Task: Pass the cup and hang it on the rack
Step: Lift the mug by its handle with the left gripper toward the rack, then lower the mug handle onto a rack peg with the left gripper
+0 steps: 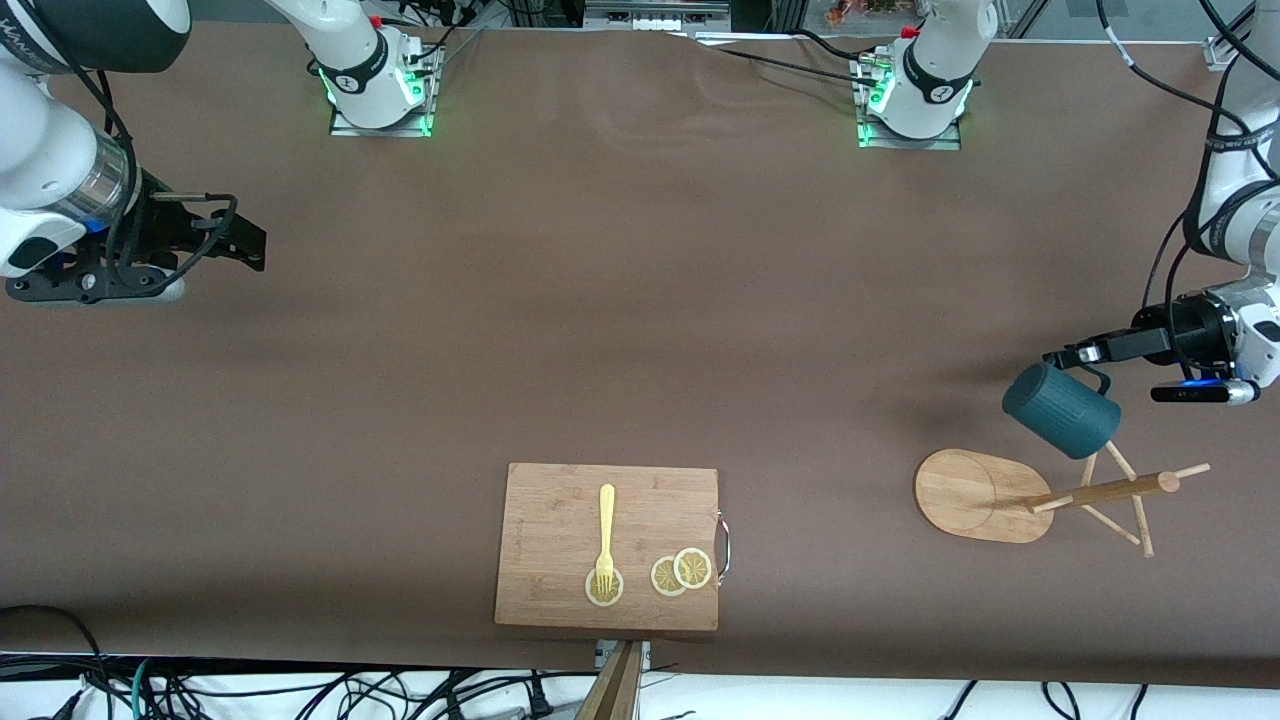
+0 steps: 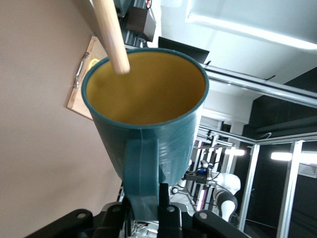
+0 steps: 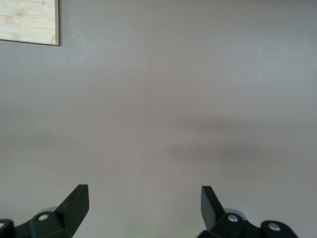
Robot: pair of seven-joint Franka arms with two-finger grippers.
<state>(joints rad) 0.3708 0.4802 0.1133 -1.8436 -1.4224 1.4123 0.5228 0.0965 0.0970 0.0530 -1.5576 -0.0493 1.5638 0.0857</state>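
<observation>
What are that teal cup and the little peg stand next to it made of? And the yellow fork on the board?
The cup, held by its handle in the left claw, looks like glazed ceramic or smooth plastic: ribbed teal outside, matte yellow-tan inside. The rack looks like pale unfinished bamboo or wood with visible grain. The fork seems to be plastic, one uniform yellow. The right claw waits open.

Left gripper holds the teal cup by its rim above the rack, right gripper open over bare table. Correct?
Not quite. The left gripper grips the cup by its handle, not its rim, as the left wrist view shows. The rest holds: the cup is over the rack, and the right gripper is open over bare table.
</observation>
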